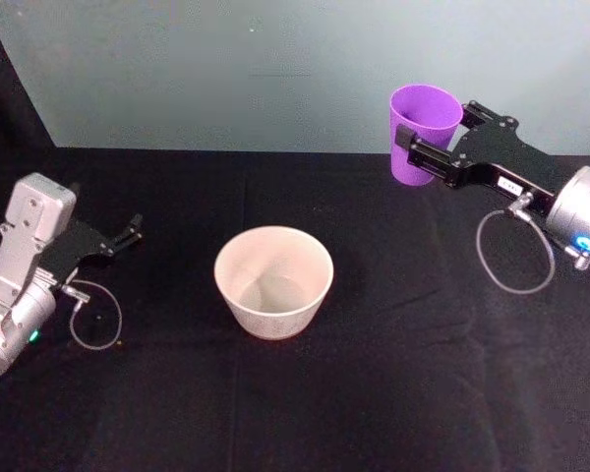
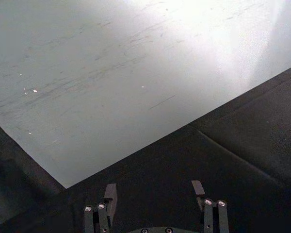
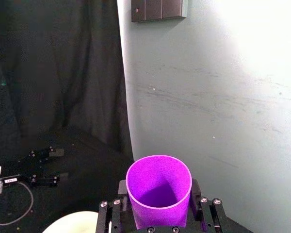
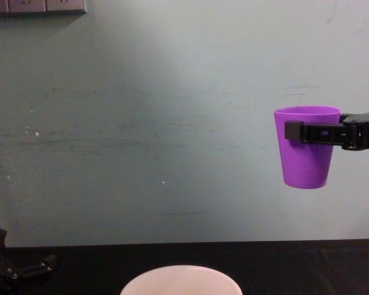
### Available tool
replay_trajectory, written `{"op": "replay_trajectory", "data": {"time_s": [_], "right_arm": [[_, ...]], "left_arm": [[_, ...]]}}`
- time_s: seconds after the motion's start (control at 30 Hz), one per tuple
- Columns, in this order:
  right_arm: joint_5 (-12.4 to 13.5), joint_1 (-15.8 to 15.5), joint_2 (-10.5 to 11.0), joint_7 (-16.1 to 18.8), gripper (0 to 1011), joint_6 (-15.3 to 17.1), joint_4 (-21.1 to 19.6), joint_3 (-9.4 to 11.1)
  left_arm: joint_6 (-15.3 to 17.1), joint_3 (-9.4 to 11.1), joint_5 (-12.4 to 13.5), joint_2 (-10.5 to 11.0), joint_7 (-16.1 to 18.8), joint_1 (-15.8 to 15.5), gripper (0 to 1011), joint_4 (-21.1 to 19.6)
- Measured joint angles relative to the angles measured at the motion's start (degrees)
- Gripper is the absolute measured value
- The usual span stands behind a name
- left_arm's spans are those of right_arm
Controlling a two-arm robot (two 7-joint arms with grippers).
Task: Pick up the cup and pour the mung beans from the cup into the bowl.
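So, cup [image 1: 423, 123] upright, up in air well above black table [image 1: 374, 393], right of bowl [image 1: 275, 310] and farther back. Right gripper [image 1: 436, 133] clamped on its sides near rim. Left gripper [image 1: 128, 231] low at table's left, fingers spread, holding nothing.

Purple cup [image 1: 425, 118] is up in the air, upright, well right of the wide pale bowl [image 1: 273, 280] sitting on the black table [image 1: 393, 393].
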Motion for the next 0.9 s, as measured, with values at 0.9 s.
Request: {"op": "replay_trajectory", "data": {"time_s": [0.9], "right_arm": [[0.00,0.00,0.00,0.00,736,0.00,0.00,0.00]], "left_arm": [[0.00,0.00,0.00,0.00,0.00,0.00,1000,0.00]]}}
